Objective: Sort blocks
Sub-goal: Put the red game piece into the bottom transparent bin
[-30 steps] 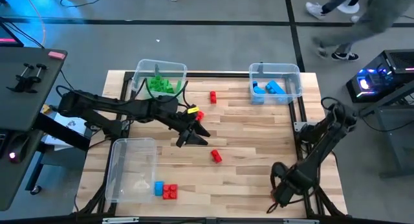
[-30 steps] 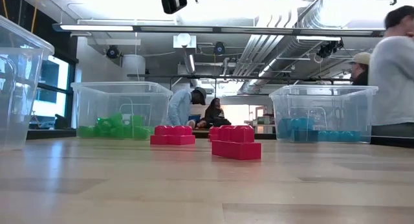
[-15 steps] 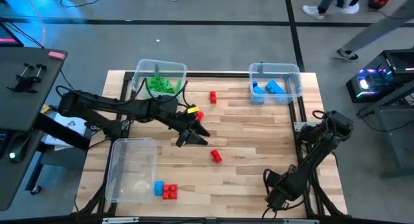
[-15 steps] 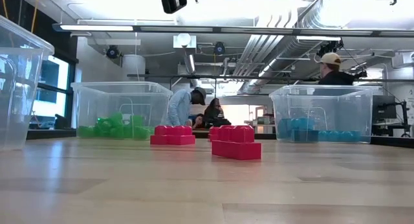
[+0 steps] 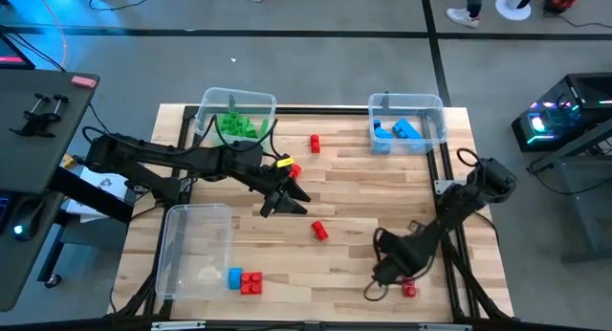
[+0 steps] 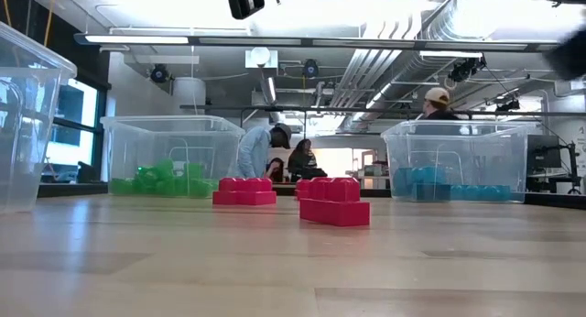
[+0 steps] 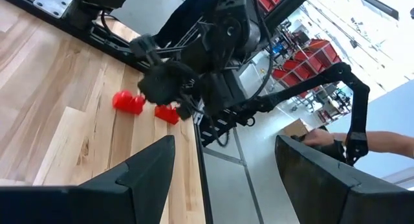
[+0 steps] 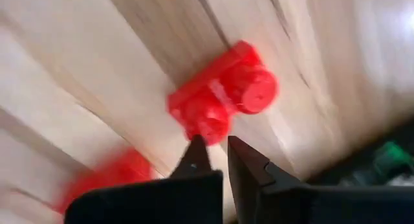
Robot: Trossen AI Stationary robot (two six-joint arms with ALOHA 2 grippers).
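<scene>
Sorting is partly complete. Nearest the front edge, the right gripper (image 5: pixel 375 288) is closed and holds nothing; its tips sit just beside a red block (image 8: pixel 223 98) near the front right corner. A blue block (image 5: pixel 234 277) and a red cluster (image 5: pixel 251 282) lie beside the empty clear bin (image 5: pixel 174 237). At mid-table, the left gripper (image 5: pixel 285 203) hangs open and empty, with a red block (image 5: pixel 319 231) nearby. Farther back, another red block (image 5: pixel 314 143) remains loose. Green blocks (image 5: pixel 239 126) and blue blocks (image 5: pixel 402 130) are already binned.
</scene>
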